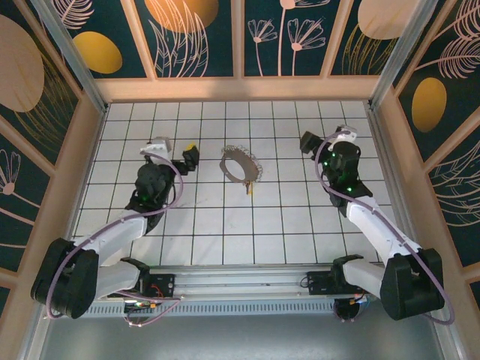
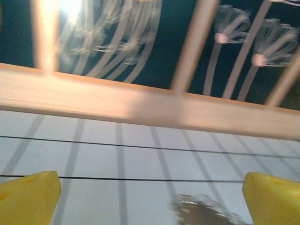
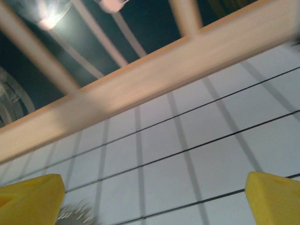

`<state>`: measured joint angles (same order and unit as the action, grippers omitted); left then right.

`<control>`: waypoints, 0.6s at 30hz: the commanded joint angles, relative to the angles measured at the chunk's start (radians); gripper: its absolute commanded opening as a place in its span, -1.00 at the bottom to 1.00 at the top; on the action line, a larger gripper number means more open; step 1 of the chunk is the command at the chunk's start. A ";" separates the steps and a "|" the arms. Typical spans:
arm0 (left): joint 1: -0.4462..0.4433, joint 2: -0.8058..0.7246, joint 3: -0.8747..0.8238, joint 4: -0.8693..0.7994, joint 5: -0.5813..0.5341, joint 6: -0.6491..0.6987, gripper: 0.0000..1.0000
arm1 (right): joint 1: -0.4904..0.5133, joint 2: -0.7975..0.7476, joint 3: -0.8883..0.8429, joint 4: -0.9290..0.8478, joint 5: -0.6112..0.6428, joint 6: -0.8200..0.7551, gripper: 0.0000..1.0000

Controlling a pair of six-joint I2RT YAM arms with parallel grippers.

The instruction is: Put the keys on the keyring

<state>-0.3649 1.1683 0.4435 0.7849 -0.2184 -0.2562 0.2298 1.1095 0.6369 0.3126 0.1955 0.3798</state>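
Note:
The keyring [image 1: 240,165], a broad grey-brown ring, wider on one side, with wire loops along its rim, lies flat on the white tiled table [image 1: 225,225] between the two arms. One tiny key [image 1: 250,189] with a yellow head rests at the ring's near rim; whether it is threaded on is too small to tell. My left gripper [image 1: 189,158] hovers about a tile to the left of the ring, open and empty. My right gripper [image 1: 308,142] stands open and empty about two tiles to its right. In the left wrist view the yellow fingertips [image 2: 29,198] stand wide apart, with the blurred keyring [image 2: 202,213] low between them. The right wrist view has its yellow fingertips [image 3: 31,198] equally wide, the keyring [image 3: 75,215] a blur at bottom left.
A wooden rail [image 1: 240,88] and patterned wall panels close off the table's far side. Side walls [image 1: 75,165] stand at left and right. The arm bases and a metal rail [image 1: 247,281] sit along the near edge.

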 commanded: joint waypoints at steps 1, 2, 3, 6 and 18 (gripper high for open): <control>0.076 -0.055 -0.077 0.132 -0.181 0.117 0.98 | -0.020 0.014 -0.085 0.134 0.240 -0.081 0.98; 0.095 -0.063 -0.102 0.143 -0.208 0.123 0.97 | -0.029 0.020 -0.101 0.152 0.252 -0.110 0.98; 0.122 -0.072 -0.128 0.146 -0.213 0.130 0.98 | -0.038 0.028 -0.116 0.168 0.270 -0.131 0.98; 0.178 -0.073 -0.192 0.187 -0.233 0.148 0.98 | -0.072 0.067 -0.151 0.210 0.283 -0.165 0.98; 0.272 0.251 -0.301 0.581 -0.116 0.205 0.97 | -0.088 0.295 -0.343 0.712 0.185 -0.376 0.98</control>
<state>-0.1089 1.3804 0.1413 1.1847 -0.3943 -0.0879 0.1463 1.3598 0.3561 0.7578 0.4290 0.1028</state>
